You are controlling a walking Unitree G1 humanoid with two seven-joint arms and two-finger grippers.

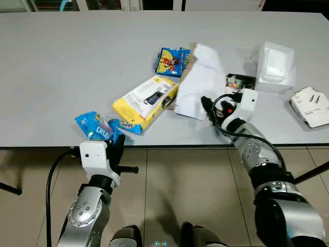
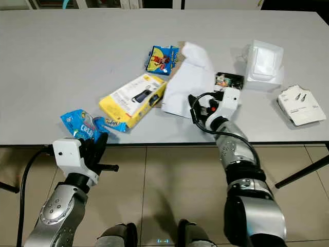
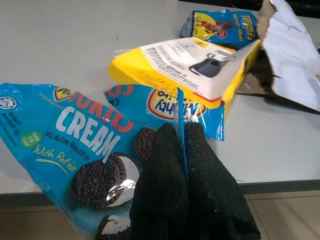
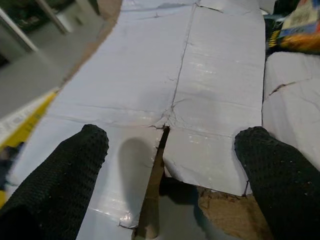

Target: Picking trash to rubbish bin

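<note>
A blue cookies-and-cream biscuit wrapper [image 1: 95,126] lies at the table's front edge, with a second blue wrapper [image 1: 125,125] beside it. My left gripper [image 3: 181,145] is shut on a thin edge of the blue wrapper [image 3: 75,145]. A yellow box [image 1: 147,99] rests just behind. My right gripper [image 1: 210,109] is open, its fingers [image 4: 75,165] hovering over a torn white cardboard piece [image 4: 200,90] at the table's middle [image 1: 198,85].
A blue snack packet [image 1: 172,61] lies behind the yellow box. A white foam box [image 1: 276,67], a small dark packet [image 1: 239,81] and a white leaflet [image 1: 311,106] sit to the right. The grey table [image 1: 77,56] has free room at the left. Tiled floor below.
</note>
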